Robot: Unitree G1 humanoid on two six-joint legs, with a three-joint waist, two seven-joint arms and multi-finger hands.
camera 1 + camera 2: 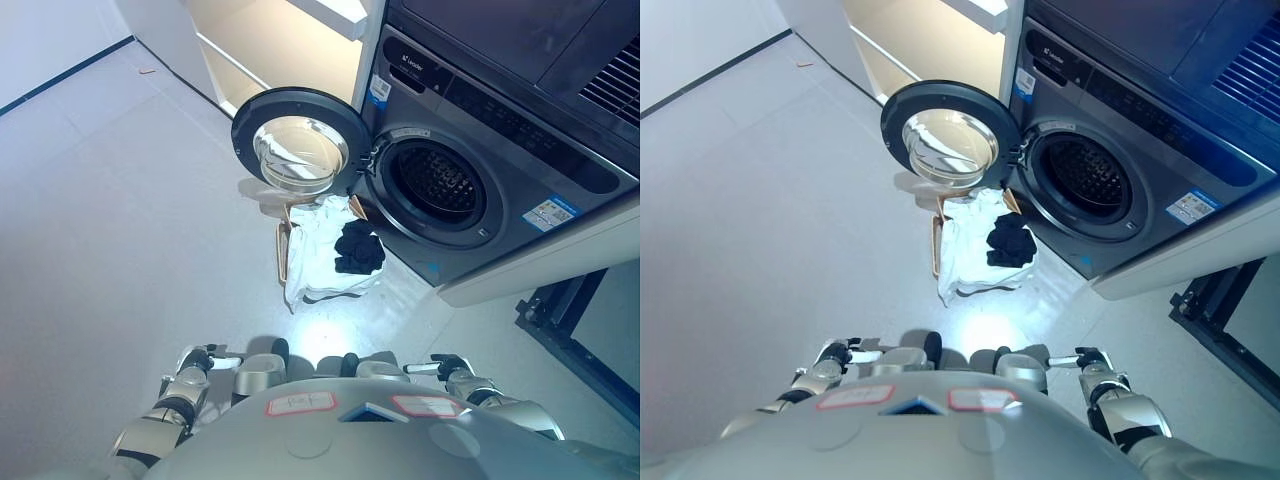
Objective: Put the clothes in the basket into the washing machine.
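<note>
One washing machine (pixel 480 190) is standing with one door (pixel 298 142) hanging open. One basket (pixel 300 250) is holding two garments: one white (pixel 315 260), one black (pixel 359 247). Two robot hands are showing, left (pixel 195 362) and right (pixel 452 370).

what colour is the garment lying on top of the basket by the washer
Black: a crumpled black garment atop white cloth, clearest in the left eye view.

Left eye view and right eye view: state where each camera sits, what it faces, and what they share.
Left eye view: on the head, looking down at the basket before the washing machine; left hand and right hand low.
Right eye view: slightly beside it, same aim, same hands.
Shared: open door, white cloth, black garment.
</note>
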